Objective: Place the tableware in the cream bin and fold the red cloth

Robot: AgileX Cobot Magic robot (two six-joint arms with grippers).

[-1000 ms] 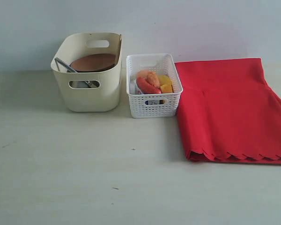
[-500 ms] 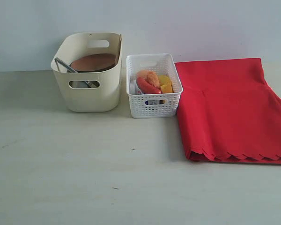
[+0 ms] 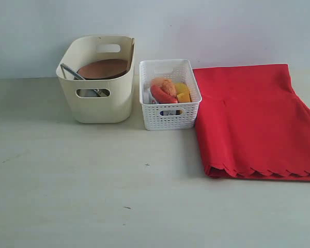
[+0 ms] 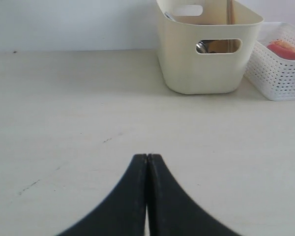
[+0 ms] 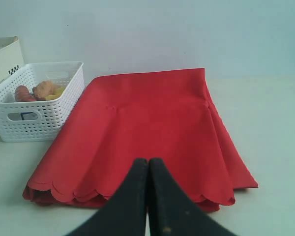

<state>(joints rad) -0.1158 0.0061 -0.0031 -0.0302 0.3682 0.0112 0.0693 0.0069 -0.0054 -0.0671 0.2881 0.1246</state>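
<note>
Pointing across the bare pale table (image 3: pixel 93 196) toward the bins, the left gripper (image 4: pixel 147 157) has its two black fingers pressed tight together, with nothing between them.

Farther off, at the far left of the scene, stands the cream bin (image 3: pixel 98 82), a tall smooth tub with rounded corners and an oval cut-out in each end. A round brown plate (image 3: pixel 102 68) leans inside it. A grey metal utensil (image 3: pixel 70 71) slants up against the bin's left rim, and something shiny shows through the near cut-out. From the left wrist camera a wooden chopstick (image 4: pixel 229 12) stands upright against the inner wall.

Just right of the bin sits a smaller white basket (image 3: pixel 169 111) with lattice sides, holding orange, red and yellow food (image 3: pixel 168 90).

Right of the basket and just beside it, the red cloth (image 3: pixel 256 121) lies flat on the table, plain and bright. It is folded over into layers and is far wider than either bin. Its scalloped edges are stacked along the near side, and a faint crease runs across the top layer.

The right gripper (image 5: pixel 148 161) is short of that near scalloped edge, its fingers also closed against each other, gripping nothing.
</note>
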